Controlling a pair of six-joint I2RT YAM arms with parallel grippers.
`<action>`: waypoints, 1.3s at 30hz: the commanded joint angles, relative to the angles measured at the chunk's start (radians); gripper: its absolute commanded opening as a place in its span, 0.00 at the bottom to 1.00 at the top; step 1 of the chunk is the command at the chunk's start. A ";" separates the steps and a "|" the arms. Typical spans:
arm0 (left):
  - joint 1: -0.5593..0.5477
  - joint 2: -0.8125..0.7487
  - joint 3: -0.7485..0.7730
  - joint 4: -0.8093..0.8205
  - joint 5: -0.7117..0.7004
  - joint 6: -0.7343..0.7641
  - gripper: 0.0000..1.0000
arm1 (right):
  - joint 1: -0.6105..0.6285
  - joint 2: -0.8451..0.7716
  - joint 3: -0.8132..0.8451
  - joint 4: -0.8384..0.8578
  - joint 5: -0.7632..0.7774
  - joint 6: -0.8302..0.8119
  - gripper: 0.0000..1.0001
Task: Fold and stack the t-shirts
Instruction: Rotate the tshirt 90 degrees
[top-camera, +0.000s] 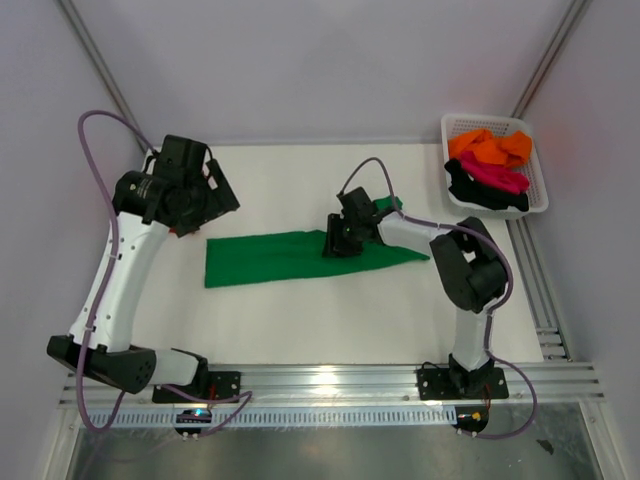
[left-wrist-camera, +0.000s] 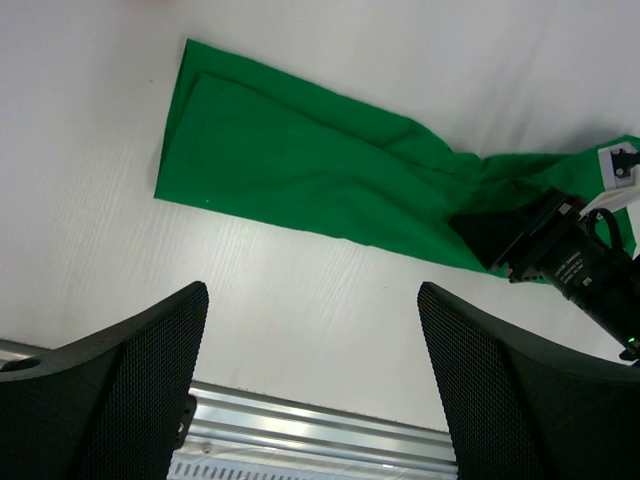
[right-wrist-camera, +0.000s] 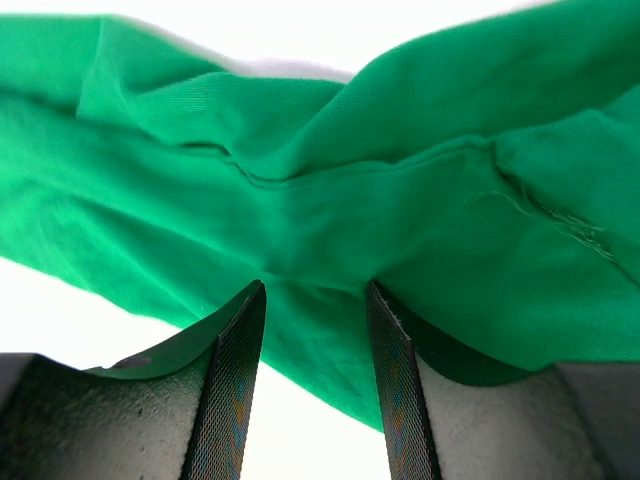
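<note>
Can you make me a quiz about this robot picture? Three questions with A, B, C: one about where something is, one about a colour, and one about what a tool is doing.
1. Where is the basket?
A) far right corner
B) near left corner
C) in the middle

2. What colour is the shirt outside the basket?
A) blue
B) green
C) yellow

3. What is the left tool doing?
A) squeezing the shirt
B) holding the basket
C) open, holding nothing

Answers:
1 A, it sits at the far right in the top view.
2 B, the long cloth is bright green.
3 C, it stands wide open with nothing in it, while the right tool is part open at the shirt.
</note>
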 joint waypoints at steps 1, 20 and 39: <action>-0.003 0.009 0.057 -0.025 -0.003 0.036 0.88 | 0.037 -0.051 -0.092 -0.144 -0.031 -0.034 0.50; -0.001 0.100 0.109 -0.027 -0.004 0.069 0.88 | 0.051 -0.445 -0.460 -0.234 0.030 -0.056 0.50; -0.001 0.081 -0.042 0.088 -0.012 0.074 0.90 | 0.051 -0.562 -0.304 -0.012 0.122 -0.105 0.50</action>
